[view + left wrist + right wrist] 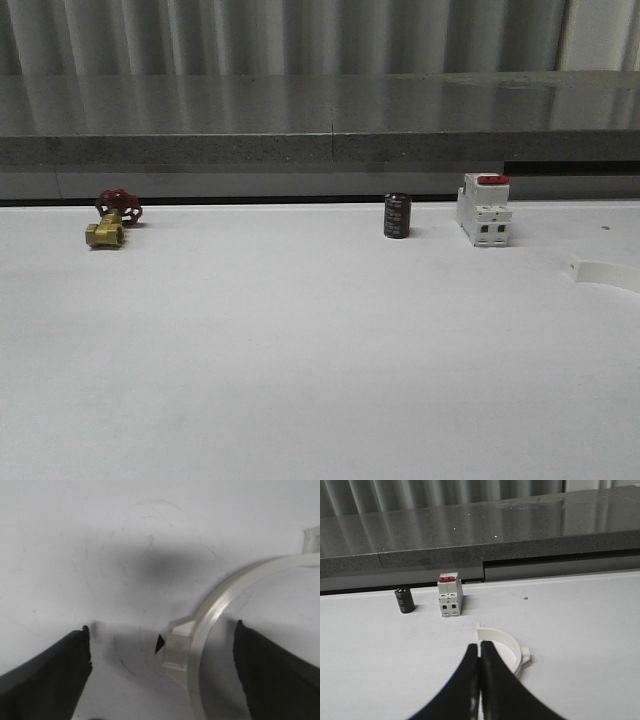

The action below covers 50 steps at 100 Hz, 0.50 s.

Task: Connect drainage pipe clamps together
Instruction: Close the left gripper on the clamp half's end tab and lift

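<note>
One white drainage pipe clamp (212, 611) lies flat on the white table in the left wrist view. Its curved band and a flange tab run between the fingers of my left gripper (162, 642), which is open around it, the band nearer one finger (270, 670). A second clamp (509, 646) lies on the table past my right gripper (480, 649), whose black fingers are pressed together with nothing held. That clamp's near end is hidden behind the fingertips. In the front view a clamp (605, 272) shows at the table's right edge, partly cut off.
A white breaker with a red top (485, 209) and a small black cylinder (397, 216) stand near the back of the table. A brass valve with a red handle (112, 219) sits at the back left. A grey ledge (320, 150) runs behind the table.
</note>
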Tool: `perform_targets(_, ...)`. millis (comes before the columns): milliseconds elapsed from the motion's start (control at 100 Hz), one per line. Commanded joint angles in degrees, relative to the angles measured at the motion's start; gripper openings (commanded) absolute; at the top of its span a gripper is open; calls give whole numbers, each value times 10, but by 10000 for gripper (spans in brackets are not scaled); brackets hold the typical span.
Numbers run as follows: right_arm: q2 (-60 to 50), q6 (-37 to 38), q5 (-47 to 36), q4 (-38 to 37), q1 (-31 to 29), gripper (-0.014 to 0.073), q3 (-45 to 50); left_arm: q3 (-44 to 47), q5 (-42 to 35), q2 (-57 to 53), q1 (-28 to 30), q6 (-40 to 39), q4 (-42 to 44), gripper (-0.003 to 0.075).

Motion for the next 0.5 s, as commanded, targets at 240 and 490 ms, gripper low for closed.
perform_targets(240,-11,-5,-49,-1,-4,-69,-9,-17,-11,-12,-1,1,-10,565)
perform_targets(490,-11,-5,-49,-1,-4,-69,-9,-17,-4,-12,-1,1,-28,550)
